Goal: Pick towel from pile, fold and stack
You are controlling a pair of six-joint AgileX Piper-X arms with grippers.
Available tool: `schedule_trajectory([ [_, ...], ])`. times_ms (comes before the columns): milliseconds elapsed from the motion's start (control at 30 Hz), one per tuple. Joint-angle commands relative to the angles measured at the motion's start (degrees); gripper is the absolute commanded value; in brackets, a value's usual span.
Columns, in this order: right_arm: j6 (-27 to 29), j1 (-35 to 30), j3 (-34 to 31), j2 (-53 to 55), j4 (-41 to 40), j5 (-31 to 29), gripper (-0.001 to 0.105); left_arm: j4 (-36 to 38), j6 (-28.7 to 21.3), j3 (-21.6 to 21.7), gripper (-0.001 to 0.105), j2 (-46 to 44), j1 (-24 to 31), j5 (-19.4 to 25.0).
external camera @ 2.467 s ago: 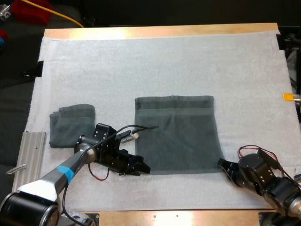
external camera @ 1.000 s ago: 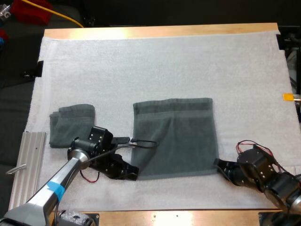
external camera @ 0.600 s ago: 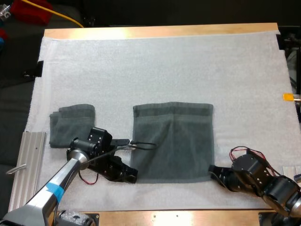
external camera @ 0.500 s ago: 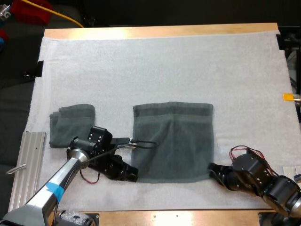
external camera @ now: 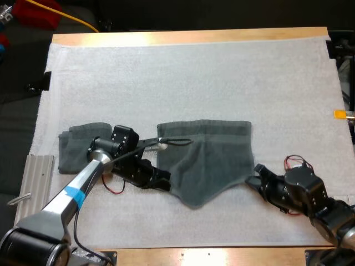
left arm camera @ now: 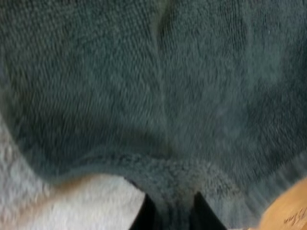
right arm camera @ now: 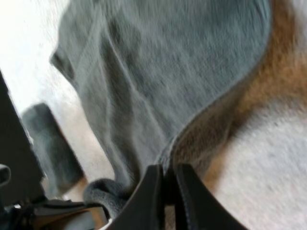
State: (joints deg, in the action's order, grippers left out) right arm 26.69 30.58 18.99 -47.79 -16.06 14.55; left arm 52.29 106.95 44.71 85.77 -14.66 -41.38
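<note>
Jaws of my left gripper (external camera: 165, 181) and right gripper (external camera: 256, 174) pinch the towel's (external camera: 208, 158) near corners; its near edge, flat earlier, now sags.

One spread towel (external camera: 208, 160), one folded towel (external camera: 75, 149), one white mat (external camera: 194, 77)

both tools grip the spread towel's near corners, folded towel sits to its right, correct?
No: the high view shows the folded towel to the left of the spread towel. The left tool and right tool do grip its near corners.
</note>
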Motion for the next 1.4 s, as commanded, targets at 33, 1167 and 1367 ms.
schedule_trajectory([
  [33, -0.02, -2.39, 0.37, -1.87, 3.75, 2.75, 0.0, -1.76, 1.35, 1.71, 0.003, 0.5, -0.29, -0.71],
  [1167, 9.13, -13.26, 8.84, -27.25, 29.25, -2.08, 0.06, -26.62, 12.3, 6.32, 0.068, 7.32, 5.53, 1.78],
  [1367, 17.83, -13.26, 8.84, -23.47, 26.98, -0.97, 0.064, -26.42, 9.67, 6.32, 0.068, -0.97, 5.53, 3.1],
])
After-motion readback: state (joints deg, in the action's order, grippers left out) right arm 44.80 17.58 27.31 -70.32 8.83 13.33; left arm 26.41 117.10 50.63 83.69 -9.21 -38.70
